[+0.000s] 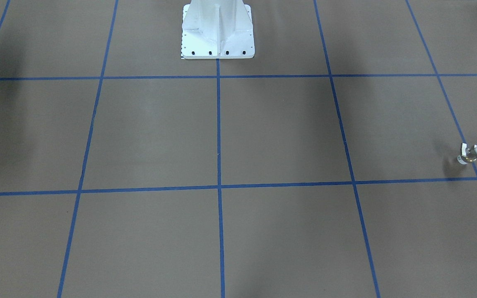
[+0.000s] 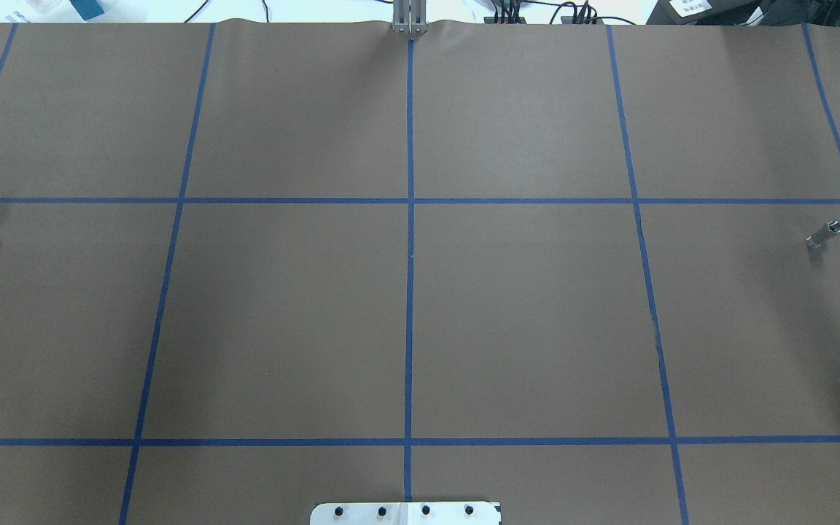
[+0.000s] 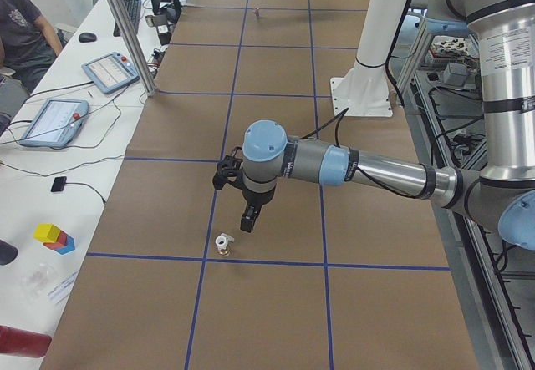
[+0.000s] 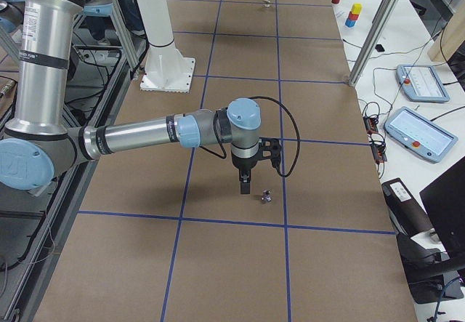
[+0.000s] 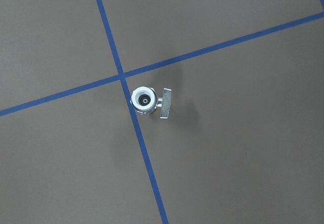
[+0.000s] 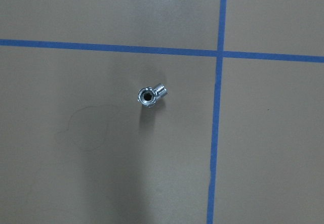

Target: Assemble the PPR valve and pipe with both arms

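The PPR valve (image 1: 474, 153) stands on the brown-covered tabletop (image 2: 281, 328), close to the end on the robot's left and about midway between the robot-side edge and the far edge. Its round white hollow end points up. In the left wrist view the valve (image 5: 147, 100) sits against one of the blue tape lines (image 2: 409, 219), just below a crossing, with its small handle tab sticking out sideways.

The left arm (image 3: 368, 169) reaches out high over that end of the tabletop. The left tool (image 3: 249, 221) points down, hanging well above and beside the valve (image 3: 224, 243) without touching it. It shows only in the side view, so I cannot tell whether its fingers are apart or together.

The pipe (image 2: 825, 235), a short bent silvery stub, lies near the opposite end of the tabletop, on the robot's right. In the right wrist view the pipe (image 6: 151, 95) has one open end facing up and lies near a tape crossing, clear of both lines.

The right arm (image 4: 138, 137) stretches over that end. The right tool (image 4: 245, 187) points down well above the pipe (image 4: 267, 196) and a little to one side, apart from it. Again I cannot tell how its fingers stand.

The white bolted pedestal (image 1: 218, 31) stands at the middle of the robot-side edge.
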`<state>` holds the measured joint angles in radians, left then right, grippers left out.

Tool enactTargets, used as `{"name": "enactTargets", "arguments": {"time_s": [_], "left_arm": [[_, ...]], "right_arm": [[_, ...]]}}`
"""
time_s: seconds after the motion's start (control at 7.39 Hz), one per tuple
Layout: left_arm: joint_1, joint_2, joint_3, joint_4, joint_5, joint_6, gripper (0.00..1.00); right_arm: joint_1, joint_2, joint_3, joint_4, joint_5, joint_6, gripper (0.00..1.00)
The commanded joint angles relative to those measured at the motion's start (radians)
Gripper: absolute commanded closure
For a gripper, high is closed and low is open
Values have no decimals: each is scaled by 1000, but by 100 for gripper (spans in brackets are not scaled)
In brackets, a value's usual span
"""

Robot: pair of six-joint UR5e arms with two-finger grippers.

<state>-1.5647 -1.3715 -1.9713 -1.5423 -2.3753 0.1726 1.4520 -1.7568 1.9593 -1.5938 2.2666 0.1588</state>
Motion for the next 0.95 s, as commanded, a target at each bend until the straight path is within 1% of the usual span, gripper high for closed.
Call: {"name": "enactTargets", "arguments": {"time_s": [0.0,0.27,0.54,0.81], "left_arm": [[2,2,-1,-1,4,4,0],[0,17,3,-10,-9,7,0],[-2,41,2,-15,-42,2,0],[-5,49,-4,-10,-44,-1,0]], "right_arm": [[1,-1,3,0,-7,2,1],[1,0,1,0,-7,2,1],[-1,0,0,2,-7,4,1],[-1,3,-7,0,-7,11,1]]}}
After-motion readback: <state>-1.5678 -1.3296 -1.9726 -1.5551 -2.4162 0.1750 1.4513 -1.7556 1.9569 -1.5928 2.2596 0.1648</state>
